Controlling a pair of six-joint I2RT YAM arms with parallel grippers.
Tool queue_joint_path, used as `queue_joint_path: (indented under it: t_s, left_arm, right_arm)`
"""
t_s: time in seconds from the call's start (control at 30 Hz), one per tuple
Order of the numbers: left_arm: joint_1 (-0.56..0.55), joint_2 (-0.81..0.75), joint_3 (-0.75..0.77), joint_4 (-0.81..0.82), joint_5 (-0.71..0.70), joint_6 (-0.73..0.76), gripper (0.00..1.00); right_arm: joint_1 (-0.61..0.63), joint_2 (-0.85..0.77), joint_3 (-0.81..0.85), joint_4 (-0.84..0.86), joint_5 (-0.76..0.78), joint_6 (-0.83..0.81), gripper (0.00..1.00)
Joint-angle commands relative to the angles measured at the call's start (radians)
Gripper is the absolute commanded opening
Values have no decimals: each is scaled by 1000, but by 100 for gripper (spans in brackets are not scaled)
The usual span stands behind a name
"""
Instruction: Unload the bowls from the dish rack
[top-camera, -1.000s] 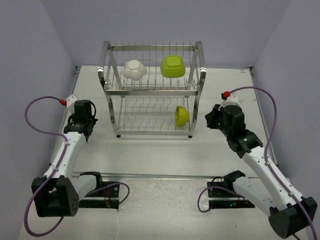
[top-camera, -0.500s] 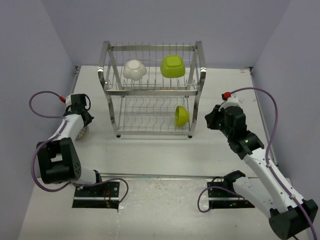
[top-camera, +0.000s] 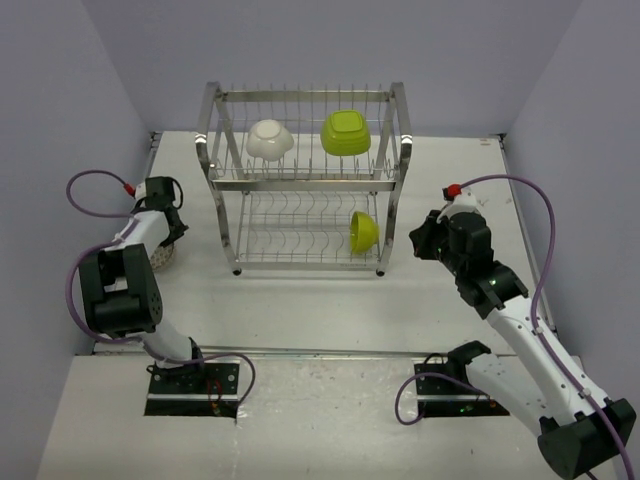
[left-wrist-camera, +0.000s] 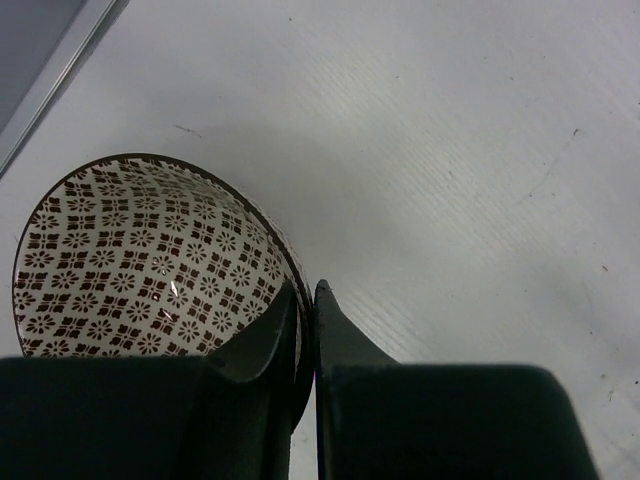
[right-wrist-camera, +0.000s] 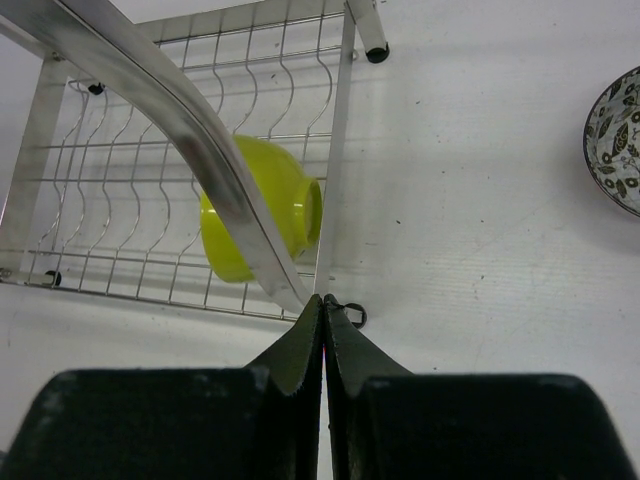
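The chrome dish rack (top-camera: 228, 184) stands at mid-table. A white bowl (top-camera: 270, 139) and a squarish lime bowl (top-camera: 346, 132) sit on its top tier. A round lime bowl (top-camera: 364, 231) (right-wrist-camera: 270, 205) leans on the lower tier. At the table's left edge my left gripper (top-camera: 165, 240) (left-wrist-camera: 308, 300) is shut on the rim of a brown-and-white patterned bowl (top-camera: 160, 260) (left-wrist-camera: 130, 250), one finger inside and one outside. My right gripper (top-camera: 420, 240) (right-wrist-camera: 325, 305) is shut on nothing, its tips close to the rack's front right post (right-wrist-camera: 170, 95).
A second patterned bowl (right-wrist-camera: 618, 140) lies on the table right of the rack, seen only in the right wrist view. The grey walls close in on both sides, and the table's left edge strip (left-wrist-camera: 50, 75) runs next to the held bowl.
The left arm has come down at the table's left edge, its elbow moving forward, with the patterned bowl still in its grip. The right arm has hardly moved.
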Motion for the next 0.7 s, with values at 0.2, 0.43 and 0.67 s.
queue_joint_path:
  t_s: [0.2, 0.43, 0.67]
  left_arm:
    - [12, -12, 33, 29, 36, -3, 15]
    - [11, -134, 50, 32, 60, 7, 45]
    - [12, -269, 87, -40, 73, -5, 56]
  right_arm:
    - [3, -3, 25, -2, -16, -9, 0]
    - [5, -5, 34, -11, -20, -7, 1]
    - [3, -2, 51, -27, -2, -13, 1]
